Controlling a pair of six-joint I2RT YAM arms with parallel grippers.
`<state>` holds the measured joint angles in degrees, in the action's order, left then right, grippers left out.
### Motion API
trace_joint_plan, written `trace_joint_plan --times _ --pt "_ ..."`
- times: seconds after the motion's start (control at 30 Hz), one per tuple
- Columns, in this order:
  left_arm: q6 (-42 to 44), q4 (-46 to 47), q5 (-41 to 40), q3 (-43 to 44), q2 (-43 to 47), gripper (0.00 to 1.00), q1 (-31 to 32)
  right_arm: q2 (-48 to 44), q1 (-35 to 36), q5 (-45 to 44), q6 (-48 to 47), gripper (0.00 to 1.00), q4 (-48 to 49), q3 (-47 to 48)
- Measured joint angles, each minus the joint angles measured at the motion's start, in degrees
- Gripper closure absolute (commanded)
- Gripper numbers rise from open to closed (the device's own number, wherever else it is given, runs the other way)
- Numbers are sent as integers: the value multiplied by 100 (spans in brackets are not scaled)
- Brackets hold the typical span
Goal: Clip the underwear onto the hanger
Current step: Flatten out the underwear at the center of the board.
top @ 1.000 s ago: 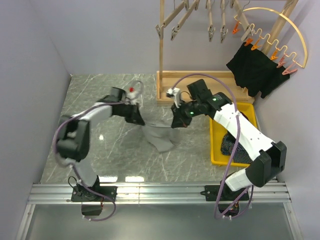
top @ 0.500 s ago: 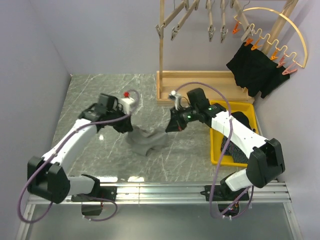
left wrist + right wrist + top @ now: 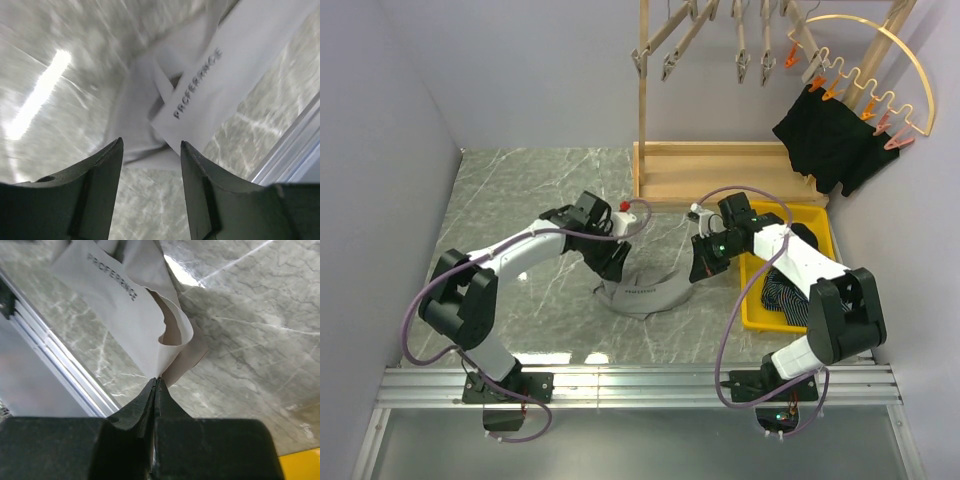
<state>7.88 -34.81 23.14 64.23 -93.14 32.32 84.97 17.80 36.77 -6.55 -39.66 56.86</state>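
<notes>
The grey underwear (image 3: pixel 650 293) lies crumpled on the marble table, its lettered waistband (image 3: pixel 210 75) facing up. My left gripper (image 3: pixel 615 265) hovers over its left end with the jaws open and nothing between them; in the left wrist view the gripper (image 3: pixel 150 150) stands just above the cloth (image 3: pixel 145 120). My right gripper (image 3: pixel 701 270) is shut on the waistband's right edge, and the right wrist view shows that gripper (image 3: pixel 156 381) pinching the folded band (image 3: pixel 125 305). The curved golden hanger (image 3: pixel 880 55) with orange clips hangs at the top right, with a black garment (image 3: pixel 825 135) clipped to it.
A wooden rack (image 3: pixel 715 165) with hanging wooden pegs (image 3: pixel 700 35) stands at the back. A yellow bin (image 3: pixel 820 225) with striped clothing (image 3: pixel 782 292) sits under my right arm. The metal rail (image 3: pixel 640 385) runs along the near edge.
My left gripper has opened and let go of the underwear after moving right. The right gripper drew back right with the waistband, and the cloth has settled lower on the table.
</notes>
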Motion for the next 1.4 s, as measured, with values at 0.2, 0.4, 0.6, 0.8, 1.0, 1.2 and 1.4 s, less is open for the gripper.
trace_joint_plan --times 0.2,0.4,0.6,0.8,1.0,1.2,1.4 --pt "4 111 227 251 52 51 -490 236 0 -63 -203 100 -101 0" --pt "247 103 181 251 -90 58 -146 330 0 -44 -369 100 -284 0" --pt "603 0 79 302 -717 52 317 330 0 -31 -417 100 -378 0" --pt "566 -109 -33 319 -1196 88 518 330 0 -13 -455 100 -450 0" --pt "586 -219 39 229 -938 100 575 260 0 225 -538 100 -557 0" --pt "444 -393 227 70 684 100 122 -232 33 586 -581 100 -616 48" --pt "330 -374 127 24 1926 100 -153 -767 50 684 -688 100 -699 494"
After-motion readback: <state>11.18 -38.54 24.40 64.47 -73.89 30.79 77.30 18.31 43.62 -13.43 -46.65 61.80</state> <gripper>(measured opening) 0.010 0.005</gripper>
